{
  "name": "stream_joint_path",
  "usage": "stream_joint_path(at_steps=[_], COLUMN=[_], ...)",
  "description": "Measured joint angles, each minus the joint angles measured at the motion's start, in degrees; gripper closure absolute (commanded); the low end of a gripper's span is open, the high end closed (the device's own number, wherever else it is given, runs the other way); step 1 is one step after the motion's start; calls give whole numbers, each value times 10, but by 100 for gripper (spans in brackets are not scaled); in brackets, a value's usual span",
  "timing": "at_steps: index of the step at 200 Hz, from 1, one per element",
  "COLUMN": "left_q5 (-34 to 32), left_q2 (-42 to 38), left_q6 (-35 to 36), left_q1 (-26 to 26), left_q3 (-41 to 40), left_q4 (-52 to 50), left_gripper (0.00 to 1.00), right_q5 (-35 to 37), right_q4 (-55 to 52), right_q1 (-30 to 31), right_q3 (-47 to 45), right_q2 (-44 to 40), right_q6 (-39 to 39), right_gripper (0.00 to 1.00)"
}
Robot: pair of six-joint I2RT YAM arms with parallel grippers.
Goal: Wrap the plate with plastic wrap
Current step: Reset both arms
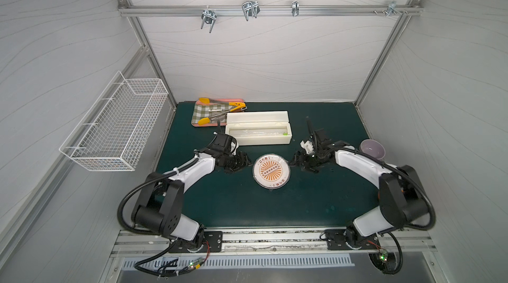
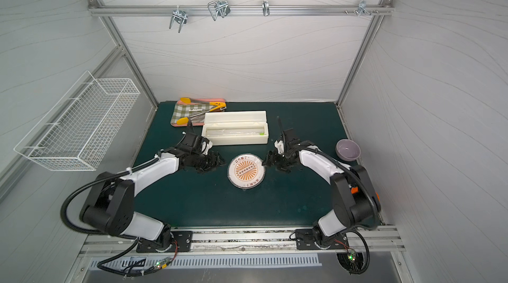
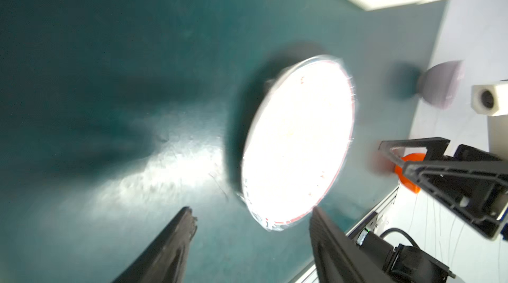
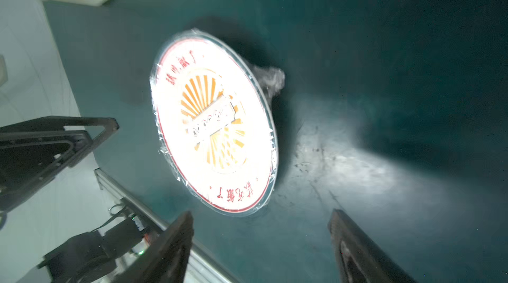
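The white plate (image 1: 271, 171) (image 2: 246, 171) with an orange sunburst lies flat on the green mat, between my two grippers. Glossy plastic wrap (image 4: 270, 78) is stretched over the plate's (image 4: 214, 125) face and bunched in a crinkled wad at its rim. My left gripper (image 1: 244, 162) (image 3: 252, 210) stands open just left of the plate (image 3: 297, 141), apart from it and holding nothing. My right gripper (image 1: 296, 162) (image 4: 261, 213) stands open just right of it, also holding nothing. Behind the plate, the cream dispenser box (image 1: 258, 127) (image 2: 235, 127) sits with its lid open.
A pale purple bowl (image 1: 372, 149) (image 2: 347, 149) stands at the right, behind my right arm. At the back left, a green-checked tray (image 1: 211, 112) holds yellow-tipped tongs. A white wire basket (image 1: 115, 127) hangs on the left wall, and metal hooks (image 1: 250, 9) hang from the rear rail.
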Motion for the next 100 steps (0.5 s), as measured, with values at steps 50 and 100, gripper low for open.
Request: stream_joint_path(at_steps=[50, 100], left_q5=[-336, -671], left_q2=[-236, -167], left_q6=[148, 250], left_q1=[-87, -14], left_q3=[-152, -200], left_q4=[196, 355], left_gripper=[13, 16], right_q5=[264, 473], right_q4=[229, 423], right_q1=[-17, -126], right_q3=[-153, -266], right_q2=[-231, -158], right_q6=[-110, -188], right_gripper=[1, 1])
